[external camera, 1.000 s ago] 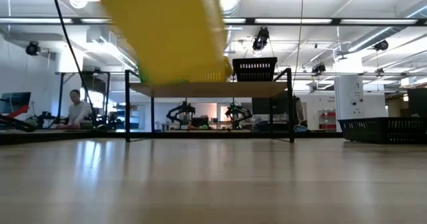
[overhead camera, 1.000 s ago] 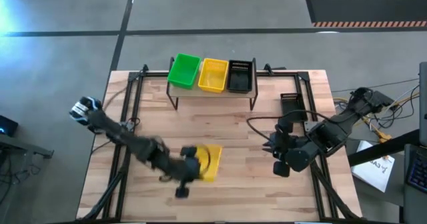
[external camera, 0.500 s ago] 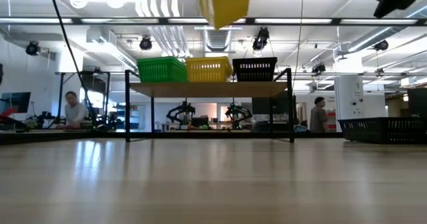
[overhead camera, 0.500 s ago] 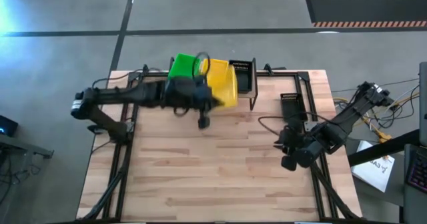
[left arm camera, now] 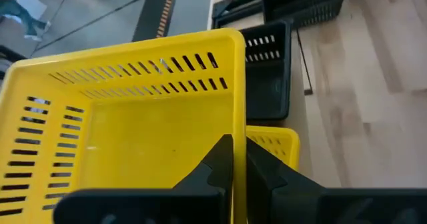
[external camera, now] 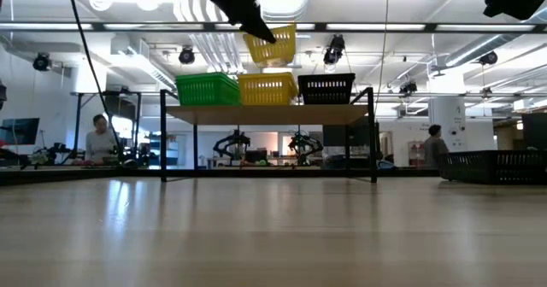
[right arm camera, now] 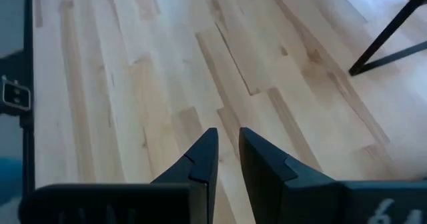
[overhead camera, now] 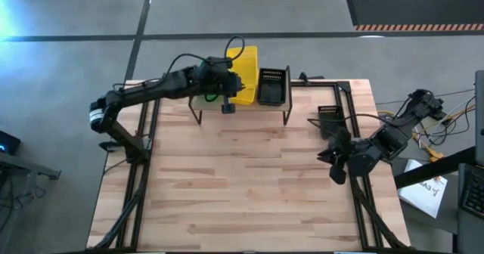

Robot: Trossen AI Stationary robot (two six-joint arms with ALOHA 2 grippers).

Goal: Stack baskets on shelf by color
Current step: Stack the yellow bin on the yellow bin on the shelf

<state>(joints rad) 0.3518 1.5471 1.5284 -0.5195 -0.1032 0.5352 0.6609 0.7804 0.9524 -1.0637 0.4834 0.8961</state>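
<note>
My left gripper point(overhead camera: 231, 84) is shut on a yellow basket point(overhead camera: 246, 66) and holds it in the air over the shelf point(external camera: 269, 114). On the light-wood plank stand a green basket point(external camera: 208, 89), a second yellow basket point(external camera: 267, 89) and a black basket point(external camera: 326, 88), side by side. In the high view my arm hides most of the green one. The held basket point(external camera: 273, 44) hangs just above the shelf's yellow one. My right gripper point(overhead camera: 331, 156) hovers shut over the table point(right arm camera: 133, 84) near its right edge, touching nothing. My left gripper holds the yellow basket by a side wall at its rim point(left arm camera: 239, 127), near a corner. One finger point(left arm camera: 217, 164) is inside the basket and the other outside. The fingers reach in from the table's left. The basket is lifted clear and tilted above the shelf's yellow basket point(left arm camera: 275, 146).
Another black basket point(overhead camera: 330, 121) sits on the table right of the shelf, close to my right arm. Black frame bars run along both table sides. The wide wooden middle and near part of the table point(overhead camera: 242, 186) holds nothing. People show in the room beyond the table.
My left gripper has carried the yellow basket from low over the table's near middle, up and toward the far edge, until it hangs over the shelf's yellow basket; the basket turned on the way. My right arm has drawn back a little toward the right edge.
</note>
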